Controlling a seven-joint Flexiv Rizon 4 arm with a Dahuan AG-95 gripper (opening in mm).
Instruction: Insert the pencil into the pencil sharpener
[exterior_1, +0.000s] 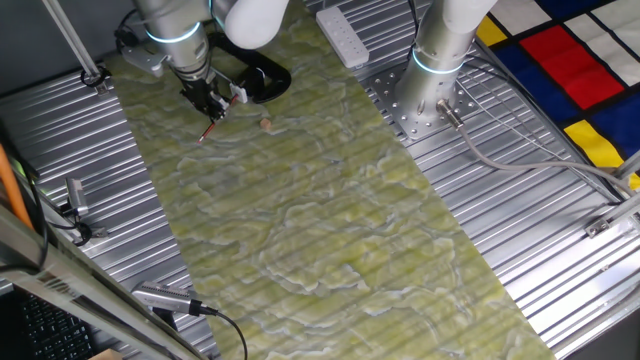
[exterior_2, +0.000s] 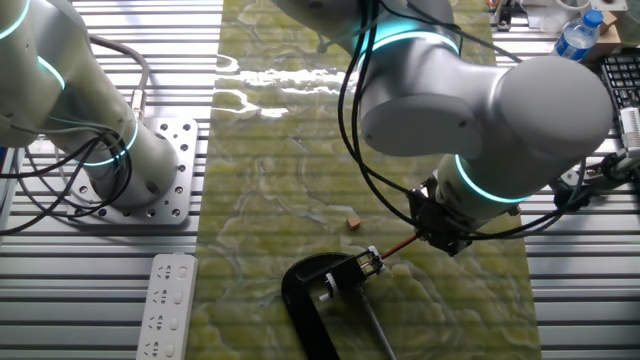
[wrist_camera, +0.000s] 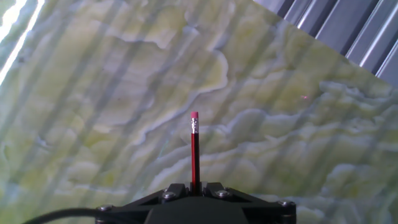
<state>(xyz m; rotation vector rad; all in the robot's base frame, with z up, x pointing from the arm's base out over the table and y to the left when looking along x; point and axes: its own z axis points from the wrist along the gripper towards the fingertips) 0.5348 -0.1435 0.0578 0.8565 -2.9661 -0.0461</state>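
My gripper (exterior_1: 213, 103) is shut on the red pencil (exterior_1: 207, 131), gripping it near its middle, low over the green mat. In the other fixed view the pencil (exterior_2: 400, 246) runs from the gripper (exterior_2: 441, 236) toward the glossy black pencil sharpener (exterior_2: 312, 288). Its near end sits at the sharpener's small metal part; I cannot tell whether it is inside. The sharpener (exterior_1: 264, 79) lies just right of the gripper. In the hand view the pencil (wrist_camera: 194, 152) sticks straight out from the shut gripper (wrist_camera: 194, 186), eraser end away from me. The sharpener is out of that view.
A small brown lump (exterior_1: 266, 124) lies on the mat near the sharpener, also seen in the other fixed view (exterior_2: 352, 221). A white power strip (exterior_1: 342, 35) lies at the mat's far edge. A second arm's base (exterior_1: 436, 60) stands on the metal table. A water bottle (exterior_2: 581, 34) stands far off.
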